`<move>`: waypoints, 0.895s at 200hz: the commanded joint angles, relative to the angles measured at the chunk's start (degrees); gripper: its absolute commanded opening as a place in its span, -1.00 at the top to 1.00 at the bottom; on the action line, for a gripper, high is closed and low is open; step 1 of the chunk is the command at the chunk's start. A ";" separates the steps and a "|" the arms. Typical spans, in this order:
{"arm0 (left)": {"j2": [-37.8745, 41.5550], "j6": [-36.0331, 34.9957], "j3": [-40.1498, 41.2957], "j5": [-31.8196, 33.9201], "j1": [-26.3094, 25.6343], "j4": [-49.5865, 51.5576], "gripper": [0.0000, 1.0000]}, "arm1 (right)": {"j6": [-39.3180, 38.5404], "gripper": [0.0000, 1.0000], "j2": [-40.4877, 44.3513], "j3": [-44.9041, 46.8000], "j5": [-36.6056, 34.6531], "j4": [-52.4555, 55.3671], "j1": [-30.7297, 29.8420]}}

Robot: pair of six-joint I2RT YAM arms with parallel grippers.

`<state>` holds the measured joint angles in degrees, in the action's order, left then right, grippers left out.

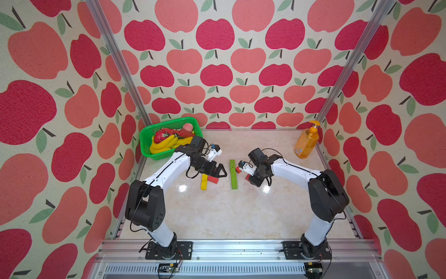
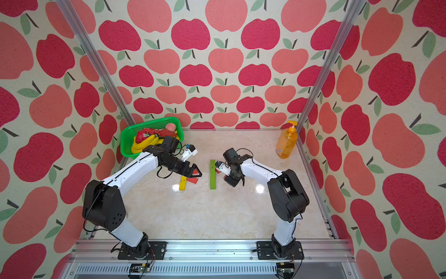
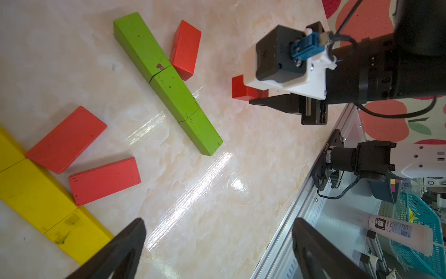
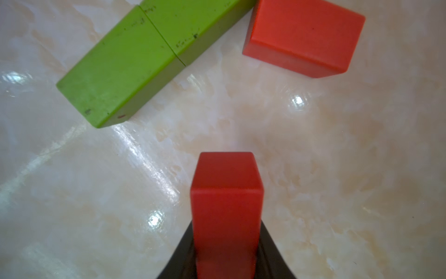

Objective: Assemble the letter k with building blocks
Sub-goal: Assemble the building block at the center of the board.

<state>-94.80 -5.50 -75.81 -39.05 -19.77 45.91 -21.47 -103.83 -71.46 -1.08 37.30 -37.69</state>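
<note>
Right claw (image 4: 226, 246): clamped on the sides of a red-orange rectangular wooden brick (image 4: 226, 193). The brick sticks out lengthwise past the fingertips. It sits low over the glossy marble-look surface (image 1: 217, 212); contact cannot be judged.

Left claw (image 3: 218, 225): spread wide, empty, hanging over the yellow bar of three bricks (image 3: 36, 193). Two slanted red bricks (image 3: 66, 139) already lie against that bar.

Green bar of three butted bricks (image 3: 169, 82): lies straight in mid-surface. One red-orange brick (image 3: 185, 49) slants off its far half, corner at the bar near a joint. The held brick is near the bar's other half, apart from it.

Step in hand, as judged: set the lower arm of the green K.

- Turn the wrist so the brick slants away, mirroring the placed arm.
- Bring its inner corner to the middle green brick, beside the placed arm's corner.
- Lower it flat before letting go.
- Approach from the side and gently: the bar's bricks are loose and the surface looks slick, so a nudge could break the line.
</note>
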 commanded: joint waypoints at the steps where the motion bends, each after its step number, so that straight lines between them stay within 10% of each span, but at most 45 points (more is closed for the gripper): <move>1: -0.90 0.18 -0.90 1.78 0.70 -0.55 -0.95 | -2.61 0.65 -1.95 -2.73 2.97 0.81 0.54; 179: -2.22 -0.45 -1.53 1.62 0.74 0.32 -0.95 | -2.48 0.54 -12.04 -10.18 4.16 1.72 -0.62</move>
<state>-95.70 -5.52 -75.81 -37.69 -19.00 45.80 -22.94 -114.19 -79.88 2.11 37.32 -37.87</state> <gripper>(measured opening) 0.977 0.338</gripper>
